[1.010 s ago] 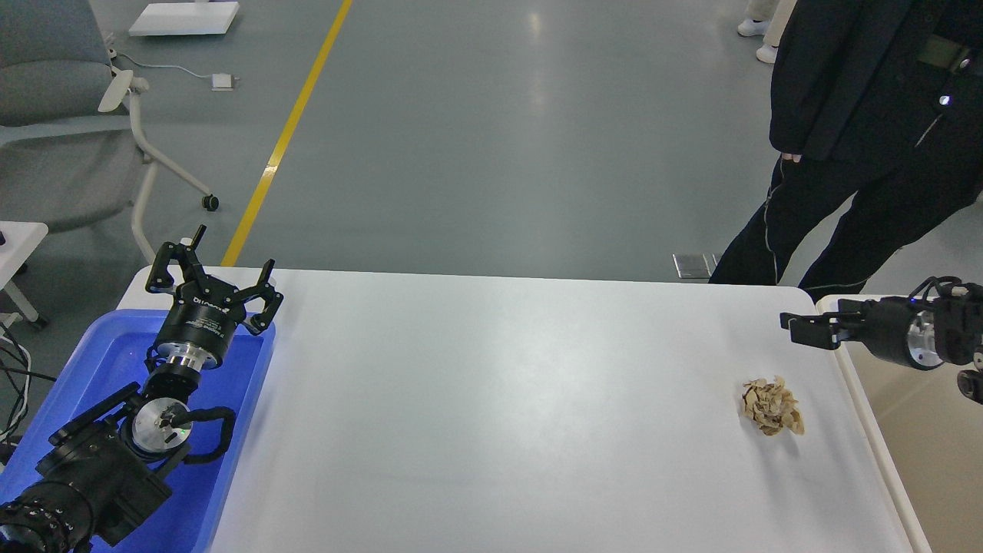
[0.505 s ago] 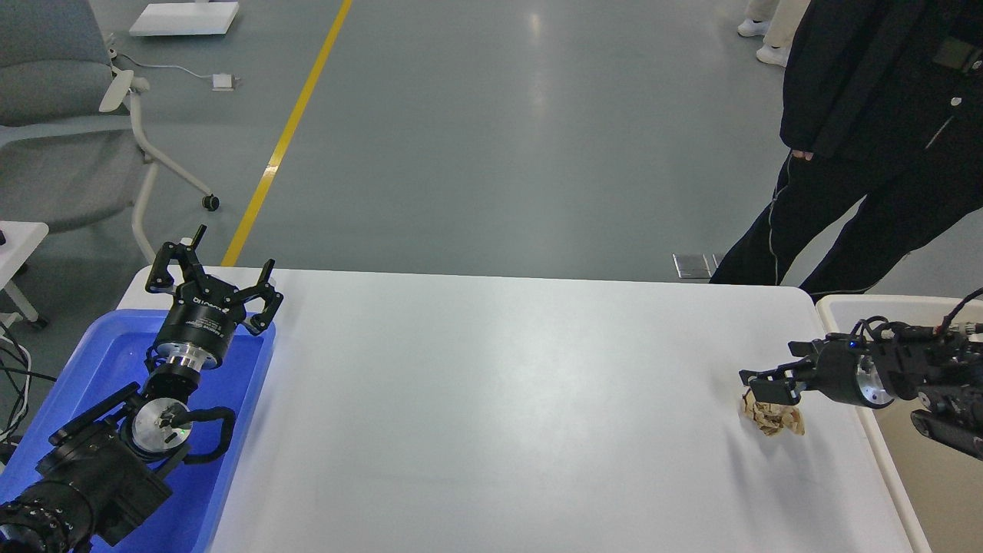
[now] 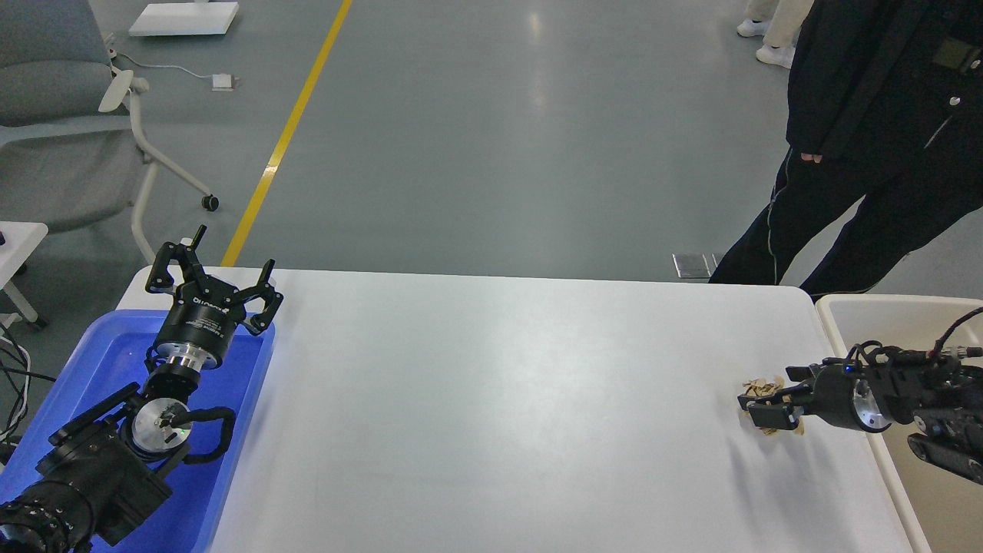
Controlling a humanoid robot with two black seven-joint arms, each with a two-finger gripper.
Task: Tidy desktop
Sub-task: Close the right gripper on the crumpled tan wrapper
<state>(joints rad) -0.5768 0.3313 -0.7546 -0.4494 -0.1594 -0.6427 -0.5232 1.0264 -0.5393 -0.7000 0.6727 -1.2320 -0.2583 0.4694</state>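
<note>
Right gripper [image 3: 768,405] low over desktop [image 3: 491,399], fingers either side of paper wad [image 3: 762,387] near right edge (grip not confirmable) | left gripper [image 3: 213,286] spread open, empty, above far end of blue tray [image 3: 92,369] | cream bin [image 3: 891,315] just right of desktop | bystander [image 3: 868,138] beyond far right corner

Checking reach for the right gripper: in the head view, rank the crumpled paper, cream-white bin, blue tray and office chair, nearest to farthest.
From the right gripper:
1. Crumpled paper, right at the fingertips, on the desktop.
2. Cream-white bin, just right of the desktop edge.
3. Blue tray, at the far left side.
4. Office chair, off the desk, far left and behind.
</note>
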